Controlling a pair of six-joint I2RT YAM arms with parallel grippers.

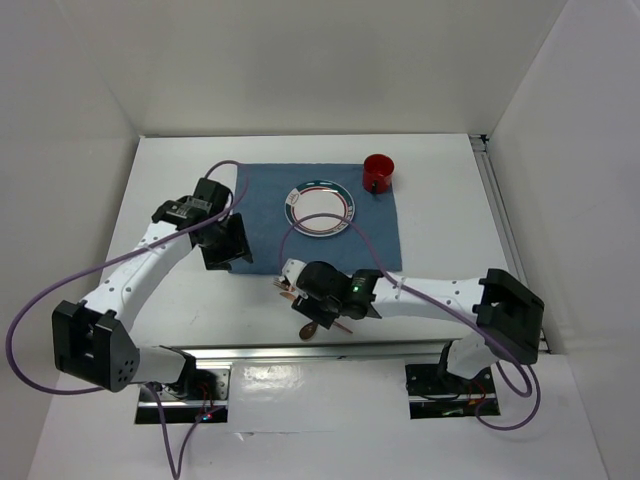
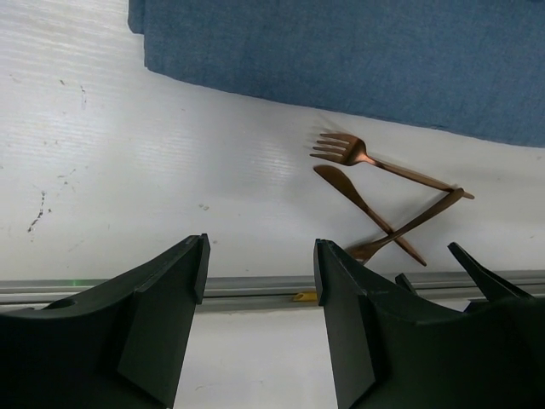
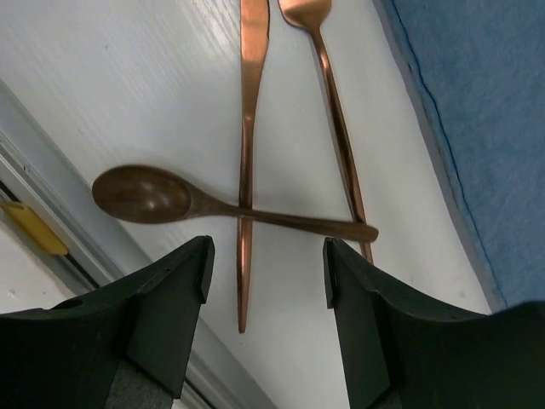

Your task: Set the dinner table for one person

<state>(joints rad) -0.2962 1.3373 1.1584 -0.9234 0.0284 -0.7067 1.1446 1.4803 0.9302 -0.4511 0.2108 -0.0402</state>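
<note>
Where a silver rail [image 1: 330, 350] edges the near side of the dinner table [image 1: 440, 240], three copper pieces lie on the bare white top, between the rail and a blue placemat [image 1: 270, 185].

**Cutlery.** In the right wrist view, the knife [image 3: 253, 51] and the fork [image 3: 328, 102] lie nearly side by side. The spoon [image 3: 145, 194] lies across both handles, its bowl towards the rail.

**Right gripper** [image 3: 266, 251]. It hangs directly over that crossing. Its jaws stand apart and grasp nothing.

**Left gripper** [image 2: 260, 256]. It is further left, over plain tabletop near the placemat's left corner. It is likewise parted and empty.

**Middle ground.** The placemat carries a white plate [image 1: 320, 208] with a dark ring. A red cup [image 1: 378, 172] stands at its far right corner.

**Background.** White walls [image 1: 300, 60] close the far side.

**Obstruction.** In the overhead view the right arm covers most of the cutlery. Only the spoon bowl and a few tips show beside the wrist.

**Views compared.**
- The two wrist views show all three pieces.
- The left wrist view shows them from a distance, at its right.
- Only the overhead view shows the plate, the cup and the purple cables [image 1: 30, 330] looping from each arm.
</note>
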